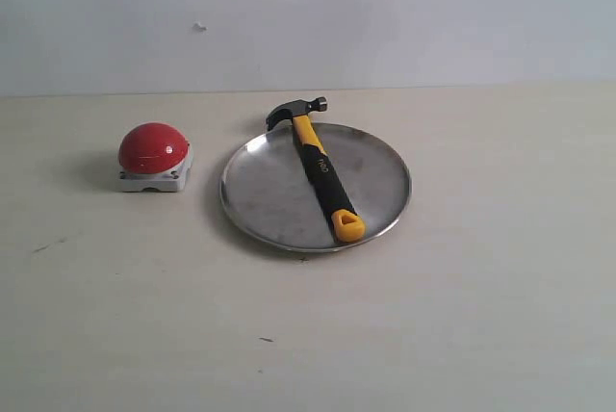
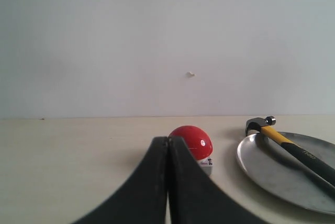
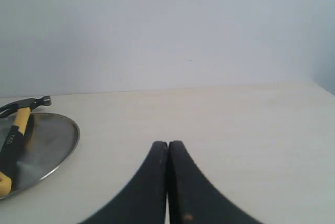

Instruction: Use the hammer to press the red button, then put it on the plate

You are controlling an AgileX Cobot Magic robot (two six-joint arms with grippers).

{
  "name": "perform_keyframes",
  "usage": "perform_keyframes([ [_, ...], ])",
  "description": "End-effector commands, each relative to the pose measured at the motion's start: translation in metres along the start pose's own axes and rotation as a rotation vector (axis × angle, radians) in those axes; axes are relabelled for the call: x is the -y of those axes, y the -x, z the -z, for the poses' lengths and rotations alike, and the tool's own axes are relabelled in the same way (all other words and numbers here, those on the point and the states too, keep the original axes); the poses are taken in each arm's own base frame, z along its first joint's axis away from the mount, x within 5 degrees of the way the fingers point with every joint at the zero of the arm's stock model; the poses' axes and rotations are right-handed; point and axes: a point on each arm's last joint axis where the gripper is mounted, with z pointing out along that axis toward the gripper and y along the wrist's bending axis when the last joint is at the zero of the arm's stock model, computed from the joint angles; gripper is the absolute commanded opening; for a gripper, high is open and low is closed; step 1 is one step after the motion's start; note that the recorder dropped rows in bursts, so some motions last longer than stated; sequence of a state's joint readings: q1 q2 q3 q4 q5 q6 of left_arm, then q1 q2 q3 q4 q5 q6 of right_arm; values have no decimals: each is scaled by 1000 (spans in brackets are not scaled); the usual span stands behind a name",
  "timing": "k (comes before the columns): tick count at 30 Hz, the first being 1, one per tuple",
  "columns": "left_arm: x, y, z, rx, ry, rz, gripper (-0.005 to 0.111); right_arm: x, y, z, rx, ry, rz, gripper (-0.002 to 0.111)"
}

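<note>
while the hammer (image 1: 316, 167) lies across the plate (image 1: 260, 191), both claws sit away from the plate with nothing in them. the hammer's dark head rests at the plate's far rim, poking just past the edge. its yellow-and-black handle runs slantwise over the plate's middle, and the yellow butt end reaches the near rim. the red button (image 1: 153, 147) stands on its grey base to the left of the plate in the exterior view, near it but not touching. the left gripper (image 2: 167, 148) has its two dark fingers pressed together, tips meeting, empty. its wrist camera shows the red button just beyond the tips, with the plate further off. the right gripper (image 3: 167, 150) is likewise closed tight on nothing, over the bare table (image 3: 251, 124) beside the plate, well clear of the hammer.
</note>
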State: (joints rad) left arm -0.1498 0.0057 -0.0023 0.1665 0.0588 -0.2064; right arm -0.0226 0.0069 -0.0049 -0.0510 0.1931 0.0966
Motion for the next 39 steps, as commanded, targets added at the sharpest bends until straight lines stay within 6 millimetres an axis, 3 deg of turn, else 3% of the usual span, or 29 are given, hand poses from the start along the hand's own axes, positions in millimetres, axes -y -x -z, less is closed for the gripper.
perform_keyframes([
  [1, 0, 0, 0, 4, 3, 1, 0, 1, -1, 0, 3, -10, -24, 0],
  [27, 0, 0, 0, 4, 3, 1, 0, 0, -2, 0, -3, -7, -41, 0],
  [39, -5, 0, 1, 8, 88, -2, 0, 0, -2, 0, -3, -6, -47, 0],
])
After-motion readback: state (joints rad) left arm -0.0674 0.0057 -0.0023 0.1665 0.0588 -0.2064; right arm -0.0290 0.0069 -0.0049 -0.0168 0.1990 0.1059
